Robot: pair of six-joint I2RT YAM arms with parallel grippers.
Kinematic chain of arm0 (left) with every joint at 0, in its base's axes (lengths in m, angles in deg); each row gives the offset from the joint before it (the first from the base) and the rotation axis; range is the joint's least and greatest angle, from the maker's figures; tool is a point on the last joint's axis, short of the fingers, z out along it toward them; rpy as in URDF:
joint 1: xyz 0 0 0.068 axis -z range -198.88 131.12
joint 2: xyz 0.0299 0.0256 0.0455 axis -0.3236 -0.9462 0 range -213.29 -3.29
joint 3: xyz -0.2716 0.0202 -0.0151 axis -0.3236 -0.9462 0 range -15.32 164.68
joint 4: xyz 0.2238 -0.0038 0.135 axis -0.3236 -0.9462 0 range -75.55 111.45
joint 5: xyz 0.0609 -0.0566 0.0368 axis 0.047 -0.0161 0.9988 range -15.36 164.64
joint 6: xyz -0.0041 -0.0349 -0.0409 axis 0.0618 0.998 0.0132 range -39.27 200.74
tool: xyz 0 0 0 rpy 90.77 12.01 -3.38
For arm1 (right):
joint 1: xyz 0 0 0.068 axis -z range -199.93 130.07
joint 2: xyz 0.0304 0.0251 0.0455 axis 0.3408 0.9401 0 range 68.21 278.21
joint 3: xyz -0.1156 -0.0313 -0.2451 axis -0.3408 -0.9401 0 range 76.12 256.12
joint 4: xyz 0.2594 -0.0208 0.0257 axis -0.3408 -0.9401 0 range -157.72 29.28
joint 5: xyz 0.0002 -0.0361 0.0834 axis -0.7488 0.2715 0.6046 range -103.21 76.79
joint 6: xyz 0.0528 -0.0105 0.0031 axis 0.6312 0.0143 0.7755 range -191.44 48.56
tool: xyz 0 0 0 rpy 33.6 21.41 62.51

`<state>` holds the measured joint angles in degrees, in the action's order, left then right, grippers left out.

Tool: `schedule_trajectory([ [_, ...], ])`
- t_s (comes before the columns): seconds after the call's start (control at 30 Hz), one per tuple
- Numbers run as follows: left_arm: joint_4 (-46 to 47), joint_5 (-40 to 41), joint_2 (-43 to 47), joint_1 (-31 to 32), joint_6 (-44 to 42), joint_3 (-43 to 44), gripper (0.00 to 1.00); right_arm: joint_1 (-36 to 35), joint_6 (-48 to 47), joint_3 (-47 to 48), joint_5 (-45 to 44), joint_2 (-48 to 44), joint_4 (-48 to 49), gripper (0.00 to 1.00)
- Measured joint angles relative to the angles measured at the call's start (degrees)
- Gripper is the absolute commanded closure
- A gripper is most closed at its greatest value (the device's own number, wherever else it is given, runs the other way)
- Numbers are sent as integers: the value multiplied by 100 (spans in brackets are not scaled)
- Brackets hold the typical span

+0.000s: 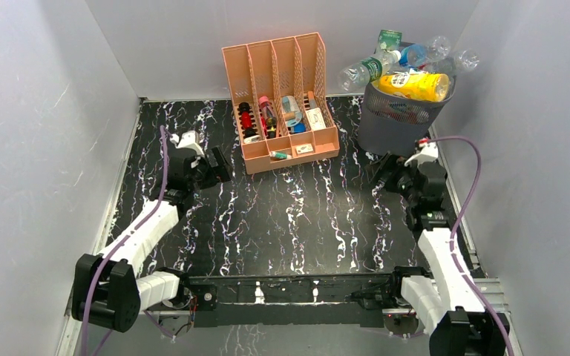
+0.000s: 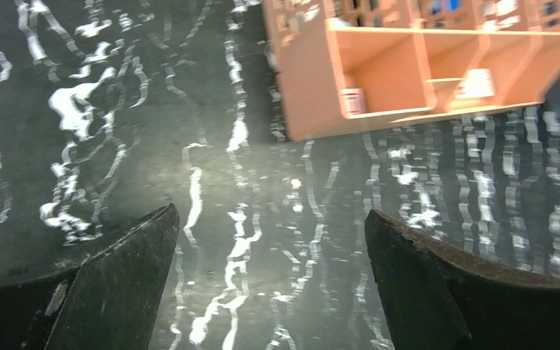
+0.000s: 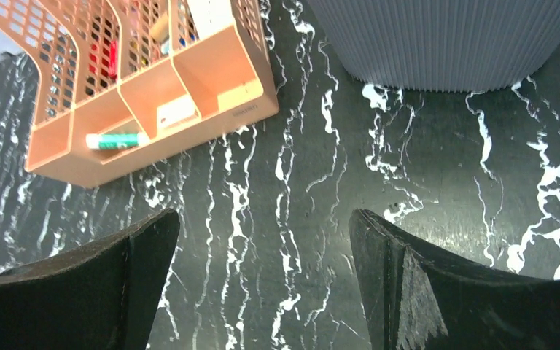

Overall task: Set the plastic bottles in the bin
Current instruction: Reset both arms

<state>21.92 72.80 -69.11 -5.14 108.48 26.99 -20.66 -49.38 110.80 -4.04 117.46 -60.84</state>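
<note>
I see all bottles [image 1: 415,83] heaped in the bin [image 1: 397,127], just beyond right gripper [image 3: 264,215]. Left gripper [image 2: 270,215] and right jaws are spread and empty. Looks done.

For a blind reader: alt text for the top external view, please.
A grey mesh bin at the back right overflows with plastic bottles. A peach organizer stands left of it. The left gripper and right gripper are open and empty.
</note>
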Motion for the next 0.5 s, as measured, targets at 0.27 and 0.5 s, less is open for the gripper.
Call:
schedule_trajectory([
  [0.27, 1019, 1095, -208, 0, -857, -1075, 2, -83, -439, -1276, -614, -149, 839, 2],
  [0.5, 2406, 1615, -503, -52, -1720, -1843, 2, -85, -730, -2175, -1440, 249, 2039, 2],
])
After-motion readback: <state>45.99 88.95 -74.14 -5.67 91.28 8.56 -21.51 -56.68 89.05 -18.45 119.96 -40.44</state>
